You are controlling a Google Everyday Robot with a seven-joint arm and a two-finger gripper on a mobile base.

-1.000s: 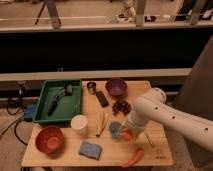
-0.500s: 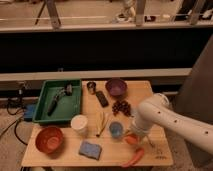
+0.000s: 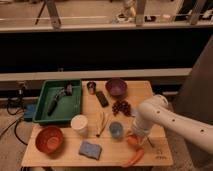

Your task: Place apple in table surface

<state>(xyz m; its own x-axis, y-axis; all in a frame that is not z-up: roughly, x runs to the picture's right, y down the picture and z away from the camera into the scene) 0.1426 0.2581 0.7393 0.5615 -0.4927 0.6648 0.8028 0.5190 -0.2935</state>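
Note:
The apple (image 3: 132,141) shows as a small orange-red round fruit on the table surface (image 3: 146,95), near the front right, just right of the small blue cup (image 3: 116,130). My gripper (image 3: 136,134) hangs at the end of the white arm that reaches in from the right. It is directly over the apple and covers its upper part. I cannot tell whether it touches the apple.
A red-orange carrot-shaped thing (image 3: 132,159) lies at the front edge. There are dark grapes (image 3: 121,107), a purple bowl (image 3: 116,87), a green tray (image 3: 57,100) with tools, a white cup (image 3: 79,124), a red bowl (image 3: 49,140) and a blue sponge (image 3: 90,149).
The arm has moved toward the table's front right and lowered. The gripper moved away from the blue cup, carrying the apple with it.

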